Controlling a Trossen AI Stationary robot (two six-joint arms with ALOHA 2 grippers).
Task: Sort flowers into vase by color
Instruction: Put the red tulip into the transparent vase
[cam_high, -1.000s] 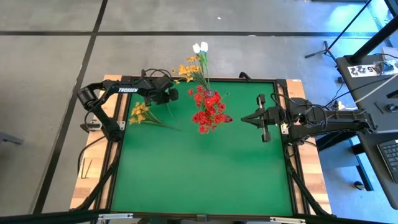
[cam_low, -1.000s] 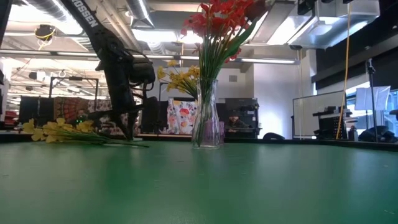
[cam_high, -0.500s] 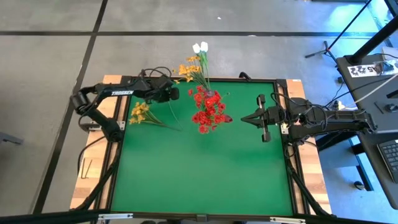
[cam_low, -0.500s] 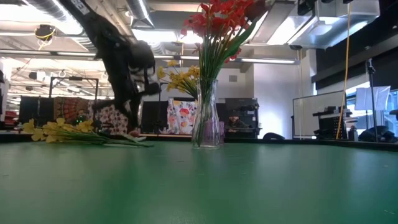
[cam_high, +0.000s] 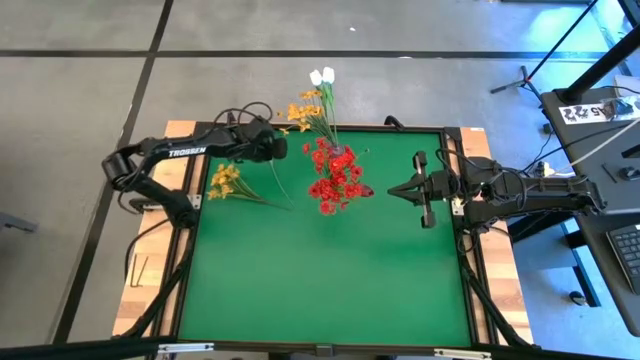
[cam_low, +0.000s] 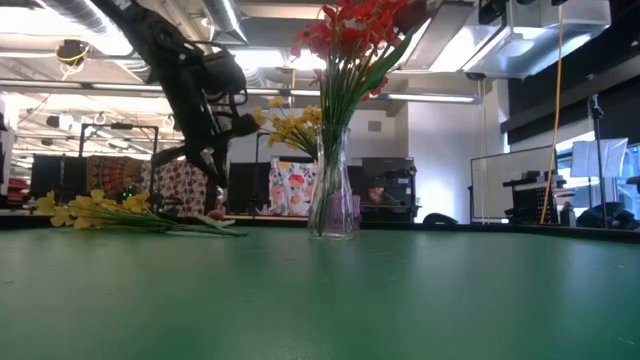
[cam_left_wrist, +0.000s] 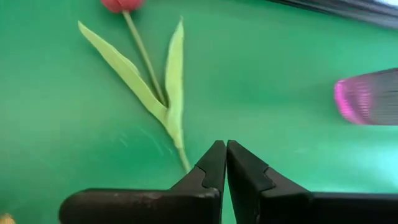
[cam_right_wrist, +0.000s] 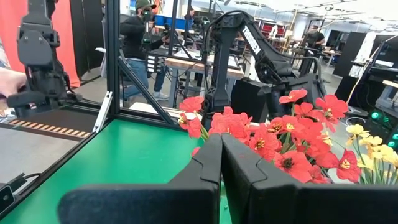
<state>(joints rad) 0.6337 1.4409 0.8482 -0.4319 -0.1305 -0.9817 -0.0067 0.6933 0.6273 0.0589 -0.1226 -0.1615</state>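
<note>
Claws both clenched: the left claw (cam_left_wrist: 225, 163) is empty above the thin green stem of a dark pink bud (cam_left_wrist: 122, 5) on the green tabletop (cam_high: 320, 270) beside the yellow flowers (cam_high: 224, 181); red flowers (cam_high: 335, 178) fill the vase (cam_low: 333, 190), and the right claw (cam_high: 392, 188) waits empty at the right edge

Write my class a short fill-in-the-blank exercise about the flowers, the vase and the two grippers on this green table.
1. The clear glass vase holds flowers with ____ blooms.
2. The loose bunch of yellow artificial flowers lies on the ____ table.
3. The left gripper is above a leafy pink tulip; its jaws are ____.
4. The right gripper, beside the vase, holds ____.

Missing words: red; green; shut; nothing
</note>
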